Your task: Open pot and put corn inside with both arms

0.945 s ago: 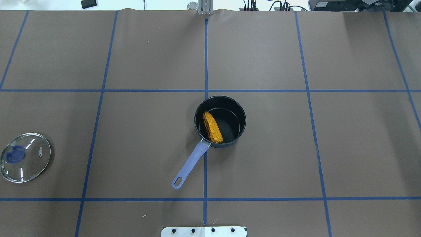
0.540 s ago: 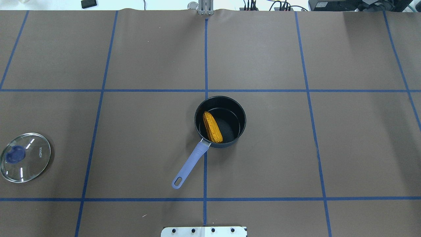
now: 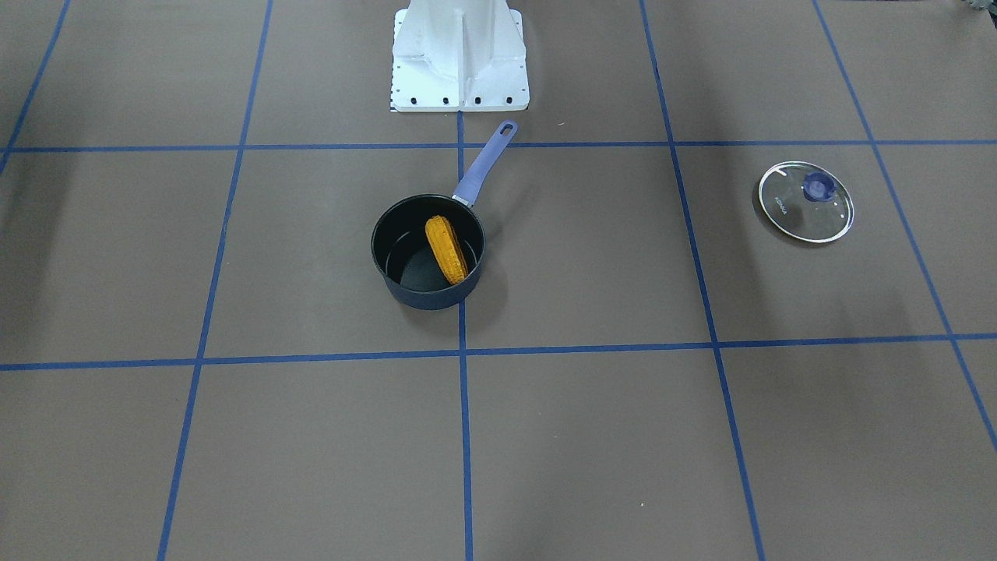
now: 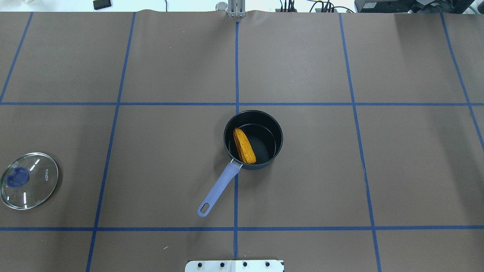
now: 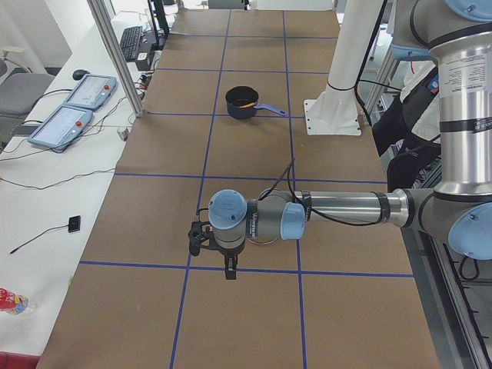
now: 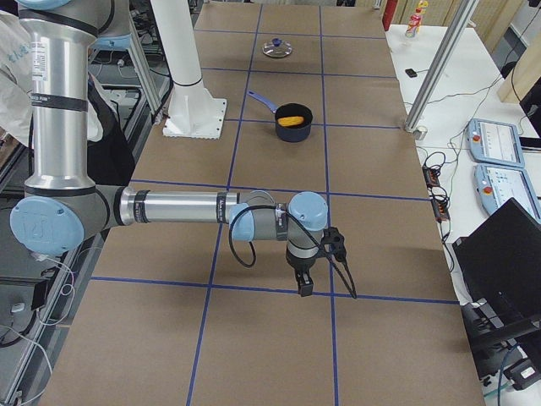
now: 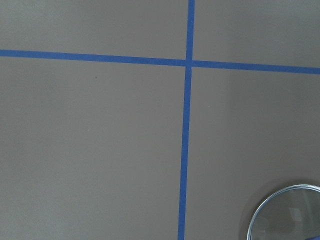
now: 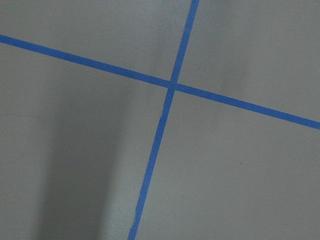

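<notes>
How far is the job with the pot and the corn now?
Done: the lid lies apart on the table, and the corn rests inside the open pot. In hand: nothing; the left arm and the right arm hang far from the pot. Left: seemingly nothing.

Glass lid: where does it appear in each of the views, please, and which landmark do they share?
Exterior front-facing: glass lid at right, upper half.
Overhead exterior: lid at left edge, lower half.
Exterior left: lid near the centre, mostly hidden by the left arm.
Exterior right: lid at top centre.
Left wrist: lid cut off at bottom right corner.
Right wrist: not in it.
Landmark: the blue grid lines on the table.
</notes>
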Robot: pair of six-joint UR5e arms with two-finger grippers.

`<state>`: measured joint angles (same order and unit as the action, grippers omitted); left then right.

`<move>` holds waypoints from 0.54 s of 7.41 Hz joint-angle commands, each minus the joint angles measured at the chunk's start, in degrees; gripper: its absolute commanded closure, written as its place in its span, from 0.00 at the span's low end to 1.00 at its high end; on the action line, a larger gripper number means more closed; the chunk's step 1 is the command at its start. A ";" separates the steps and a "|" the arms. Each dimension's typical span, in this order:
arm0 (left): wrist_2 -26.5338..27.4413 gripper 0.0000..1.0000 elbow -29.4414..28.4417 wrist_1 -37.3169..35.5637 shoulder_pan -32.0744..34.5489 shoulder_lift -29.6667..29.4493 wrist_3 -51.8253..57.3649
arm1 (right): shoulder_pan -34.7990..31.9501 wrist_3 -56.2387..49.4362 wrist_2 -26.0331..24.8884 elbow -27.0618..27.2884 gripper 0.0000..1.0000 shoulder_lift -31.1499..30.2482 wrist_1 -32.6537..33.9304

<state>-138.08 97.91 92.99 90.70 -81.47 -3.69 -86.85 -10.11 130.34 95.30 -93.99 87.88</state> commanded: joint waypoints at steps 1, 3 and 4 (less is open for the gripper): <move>0.00 0.01 0.00 0.09 0.00 0.00 0.00 | 0.10 0.00 0.00 0.07 0.00 0.04 -0.07; 0.00 0.01 0.00 0.00 0.00 0.00 0.00 | 0.27 0.00 0.09 0.07 0.00 0.04 0.01; 0.09 0.01 0.00 0.00 0.00 0.00 0.09 | 0.54 0.00 0.09 -0.02 0.00 0.04 0.02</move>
<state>-138.06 97.91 93.02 90.70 -81.47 -3.68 -86.58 -10.11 130.42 95.35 -93.95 87.86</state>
